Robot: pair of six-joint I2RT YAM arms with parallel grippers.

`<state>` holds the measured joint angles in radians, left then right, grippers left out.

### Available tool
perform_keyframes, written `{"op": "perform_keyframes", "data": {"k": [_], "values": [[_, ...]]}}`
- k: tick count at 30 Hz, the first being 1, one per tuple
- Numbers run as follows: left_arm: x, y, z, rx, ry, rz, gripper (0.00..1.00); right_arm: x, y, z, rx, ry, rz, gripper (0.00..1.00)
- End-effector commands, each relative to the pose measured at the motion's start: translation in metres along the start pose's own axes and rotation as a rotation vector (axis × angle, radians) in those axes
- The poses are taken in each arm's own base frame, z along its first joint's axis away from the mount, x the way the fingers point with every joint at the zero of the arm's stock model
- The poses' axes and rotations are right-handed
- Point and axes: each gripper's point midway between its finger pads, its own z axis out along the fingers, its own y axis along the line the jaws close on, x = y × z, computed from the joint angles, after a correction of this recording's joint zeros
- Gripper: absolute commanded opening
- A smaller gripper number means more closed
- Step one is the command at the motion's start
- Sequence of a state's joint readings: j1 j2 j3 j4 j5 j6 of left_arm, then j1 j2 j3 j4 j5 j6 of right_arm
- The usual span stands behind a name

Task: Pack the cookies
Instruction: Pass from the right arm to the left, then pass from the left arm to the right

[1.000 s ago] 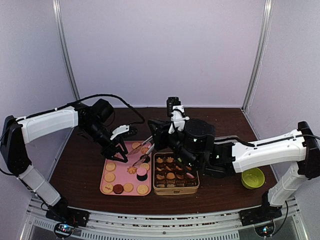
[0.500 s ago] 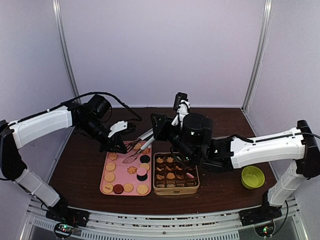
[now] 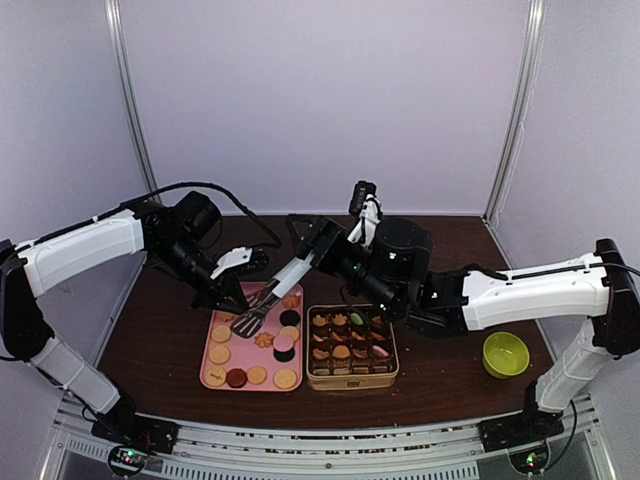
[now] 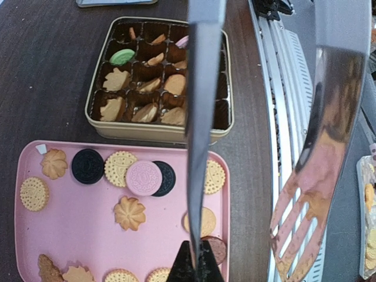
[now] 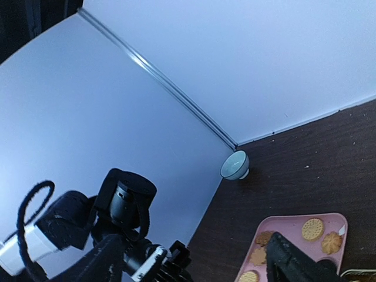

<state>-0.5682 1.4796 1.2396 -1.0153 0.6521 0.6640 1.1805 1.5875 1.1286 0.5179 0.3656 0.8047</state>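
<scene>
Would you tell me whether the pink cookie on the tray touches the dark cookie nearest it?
Touching: in the left wrist view the pink cookie lies overlapping the dark cookie.

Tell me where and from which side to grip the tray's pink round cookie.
Probably by its rim, from above: the pink cookie lies flat on the tray. In the left wrist view a dark cookie sits partly under its right edge and a tan cookie crowds its left, so pinch across the free upper and lower edges.
</scene>
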Motion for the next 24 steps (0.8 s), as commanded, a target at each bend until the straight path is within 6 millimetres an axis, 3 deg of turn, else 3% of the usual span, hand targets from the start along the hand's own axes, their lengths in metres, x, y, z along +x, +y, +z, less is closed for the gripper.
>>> {"op": "perform_keyframes", "data": {"k": [1,3,8,11,17,24], "values": [[-0.019,-0.020,-0.011,0.112,-0.076,0.002,0.00,-0.017,0.024,-0.015,-0.177,0.059,-0.023,0.93],[-0.026,-0.028,-0.014,0.165,-0.101,-0.010,0.00,-0.011,0.033,-0.026,-0.274,0.108,-0.073,1.00],[-0.045,-0.044,-0.026,0.267,-0.163,-0.030,0.00,0.009,0.043,-0.060,-0.495,0.217,-0.165,1.00],[-0.053,-0.052,-0.033,0.318,-0.185,-0.043,0.00,0.022,0.044,-0.069,-0.560,0.290,-0.207,1.00],[-0.055,-0.069,-0.040,0.424,-0.194,-0.074,0.00,0.045,0.059,-0.063,-0.638,0.444,-0.322,0.95],[-0.061,-0.082,-0.049,0.492,-0.221,-0.076,0.00,0.045,0.060,-0.054,-0.647,0.413,-0.377,0.90]]}}
